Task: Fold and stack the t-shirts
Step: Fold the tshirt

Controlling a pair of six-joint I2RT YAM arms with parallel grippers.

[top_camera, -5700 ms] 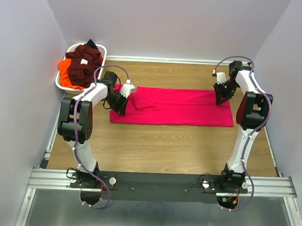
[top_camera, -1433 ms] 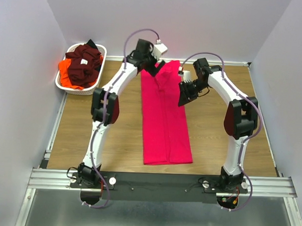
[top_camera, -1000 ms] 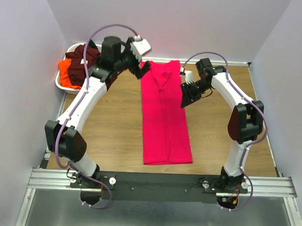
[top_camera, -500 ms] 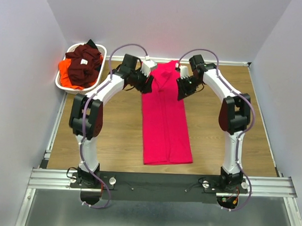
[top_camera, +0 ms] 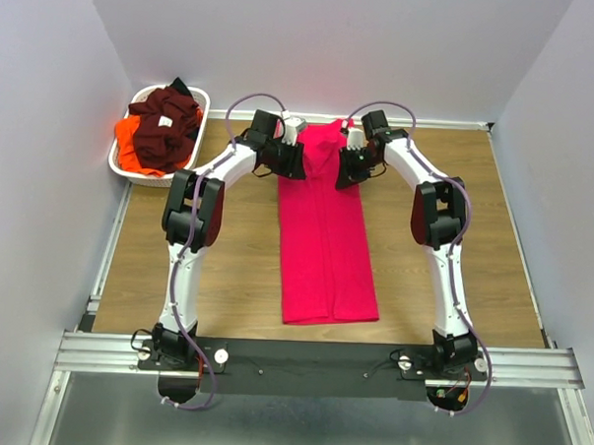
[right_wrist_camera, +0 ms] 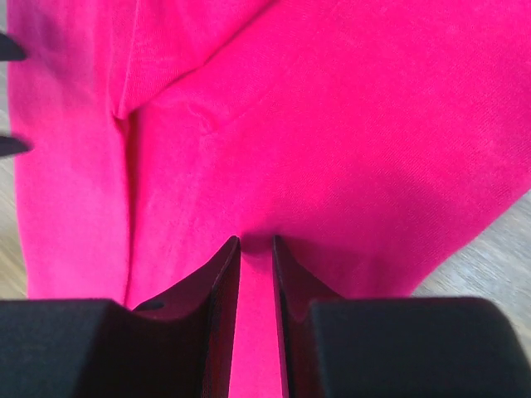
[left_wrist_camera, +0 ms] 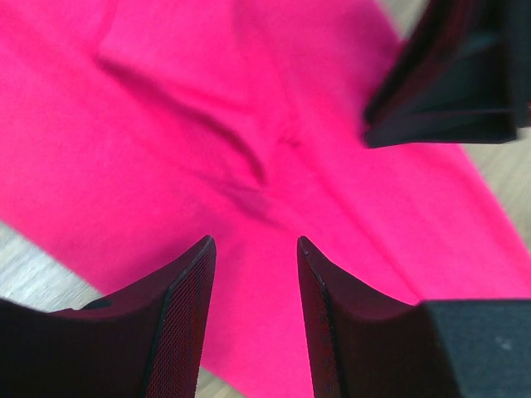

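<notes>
Pinkish-red cloth t-shirt [top_camera: 326, 234], a long folded strip on the wooden worktop [top_camera: 226, 269]. Right hand [right_wrist_camera: 255, 240] is slightly parted over its far end, left hand [left_wrist_camera: 253, 242] sits half-parted there (hold uncertain). Likely next: draw that end nearward, halving the strip.

Three t-shirts [top_camera: 326, 243] [top_camera: 169, 113] [top_camera: 131, 141], one basket [top_camera: 132, 173], two hands [top_camera: 294, 168] [top_camera: 344, 175]

Built as two slim arms, left arm [top_camera: 230, 165] and right arm [top_camera: 403, 160]: white shells, bulky black joint housings. Draped with a thin lilac cable [top_camera: 255, 95] looping off each. Bolted down on black bases [top_camera: 164, 343] beside round white knobs [top_camera: 219, 356]. Tipped with black tools, left tool [left_wrist_camera: 253, 249] and right tool [right_wrist_camera: 255, 242], on flat tapering fingers [left_wrist_camera: 99, 352] with finely ribbed inner pads [left_wrist_camera: 189, 332].
</notes>
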